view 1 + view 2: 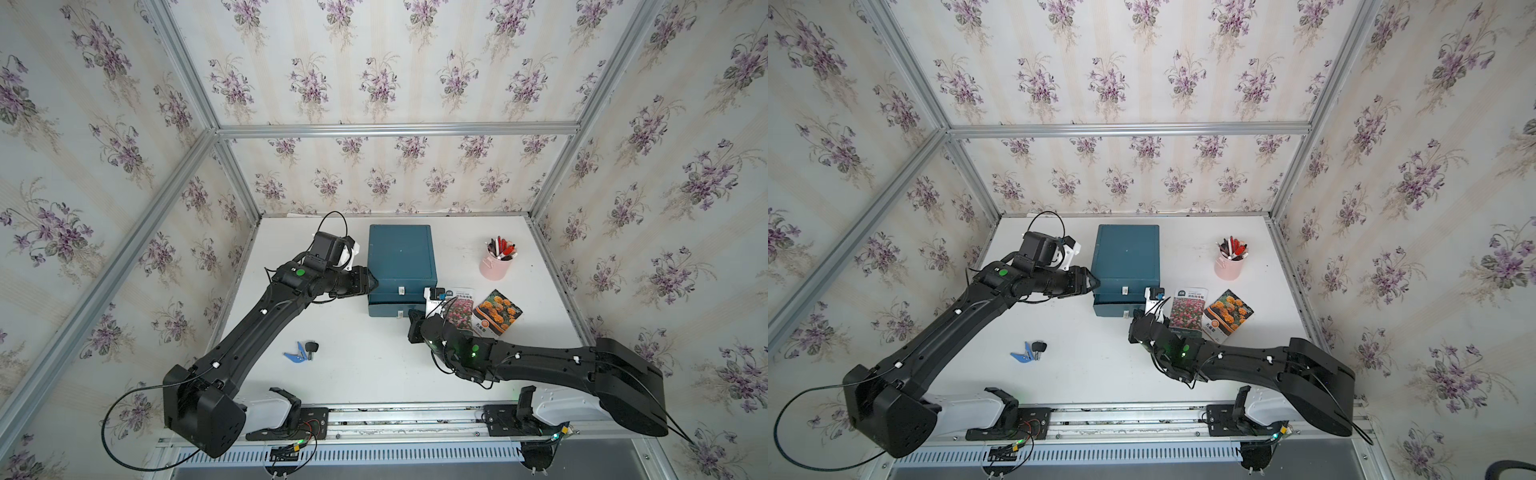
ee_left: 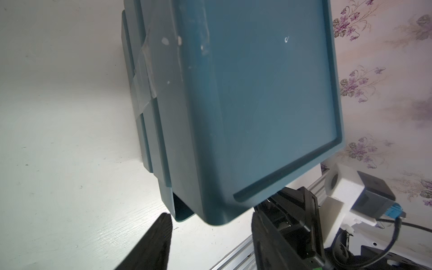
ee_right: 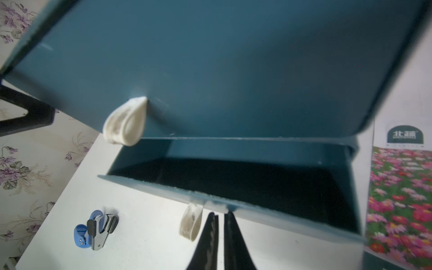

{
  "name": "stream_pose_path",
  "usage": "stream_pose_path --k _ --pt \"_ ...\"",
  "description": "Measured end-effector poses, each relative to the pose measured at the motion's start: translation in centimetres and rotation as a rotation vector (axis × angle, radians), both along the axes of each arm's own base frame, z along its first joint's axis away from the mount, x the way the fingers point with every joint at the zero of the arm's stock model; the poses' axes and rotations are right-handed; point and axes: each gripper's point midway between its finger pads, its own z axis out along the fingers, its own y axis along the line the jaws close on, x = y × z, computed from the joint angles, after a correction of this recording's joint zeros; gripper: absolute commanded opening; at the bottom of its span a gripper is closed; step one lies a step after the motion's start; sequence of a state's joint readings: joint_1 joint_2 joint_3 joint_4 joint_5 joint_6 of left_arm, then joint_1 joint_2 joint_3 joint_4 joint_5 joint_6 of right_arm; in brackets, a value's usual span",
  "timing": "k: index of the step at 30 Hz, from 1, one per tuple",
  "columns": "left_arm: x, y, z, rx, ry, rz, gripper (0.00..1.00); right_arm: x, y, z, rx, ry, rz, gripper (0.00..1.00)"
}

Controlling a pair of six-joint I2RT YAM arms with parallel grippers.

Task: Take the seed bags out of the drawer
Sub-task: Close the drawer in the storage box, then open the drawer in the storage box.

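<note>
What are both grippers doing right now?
Left gripper: partly open, at the blue drawer box's corner, not gripping it.
Right gripper: closed, empty, at the open drawer front, beside its pull tab.

a pink-red flower-field seed bag (image 1: 461, 311) lies flat and face up on the white table (image 1: 353, 353), just beside the teal cabinet (image 1: 401, 253) and square to it. an orange marigold seed bag (image 1: 498, 311) lies tilted alongside, corners nearly touching. the cabinet's lower drawer (image 1: 384, 311) stands partly pulled out, its inside dark.
</note>
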State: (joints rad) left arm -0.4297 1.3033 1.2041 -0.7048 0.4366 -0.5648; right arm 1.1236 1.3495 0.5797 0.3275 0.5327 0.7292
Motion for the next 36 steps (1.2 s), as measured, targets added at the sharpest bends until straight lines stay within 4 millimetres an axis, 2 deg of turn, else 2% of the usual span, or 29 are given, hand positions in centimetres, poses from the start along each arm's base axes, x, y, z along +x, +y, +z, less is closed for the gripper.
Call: stream_pose_path --k 5,8,12,14,16,18,21,24,28,31,34,36 --pt "-0.1 0.0 -0.2 0.005 0.008 -0.001 0.60 2.0 -0.5 -0.4 -0.004 -0.039 -0.050 0.13" --pt "-0.1 0.0 0.2 0.006 0.002 -0.006 0.73 2.6 -0.6 0.1 0.012 -0.061 -0.066 0.16" --pt "1.0 -0.2 2.8 -0.011 -0.058 -0.002 0.86 2.9 -0.5 0.6 0.036 -0.077 -0.073 0.19" --pt "2.0 -0.5 4.3 -0.021 -0.100 0.004 0.86 2.9 -0.5 0.6 0.034 -0.076 -0.072 0.20" --pt "3.3 -0.7 5.0 -0.015 -0.128 0.018 0.83 2.9 -0.5 0.6 0.036 -0.075 -0.072 0.21" --pt "4.7 -0.9 4.5 0.007 -0.135 0.029 0.80 2.9 -0.5 0.5 0.039 -0.072 -0.074 0.21" --pt "6.3 -1.0 1.9 0.060 -0.092 0.041 0.76 3.1 -0.7 0.4 0.051 -0.062 -0.084 0.21" --pt "6.5 -0.8 0.0 0.095 -0.056 0.050 0.73 3.2 -0.9 0.3 0.056 -0.057 -0.087 0.19" --pt "6.6 -0.7 -0.2 0.086 -0.083 0.051 0.70 3.1 -0.6 0.4 0.097 -0.044 -0.085 0.18" --pt "6.4 -0.6 -0.2 0.081 -0.099 0.053 0.69 2.0 -1.6 0.2 0.175 -0.018 -0.099 0.27" --pt "6.3 -0.6 -0.1 0.081 -0.108 0.051 0.68 0.0 -2.2 -1.7 0.248 0.057 -0.080 0.44" --pt "6.3 -0.5 0.0 0.083 -0.111 0.051 0.68 -1.2 -2.3 -3.4 0.289 0.117 -0.065 0.50"
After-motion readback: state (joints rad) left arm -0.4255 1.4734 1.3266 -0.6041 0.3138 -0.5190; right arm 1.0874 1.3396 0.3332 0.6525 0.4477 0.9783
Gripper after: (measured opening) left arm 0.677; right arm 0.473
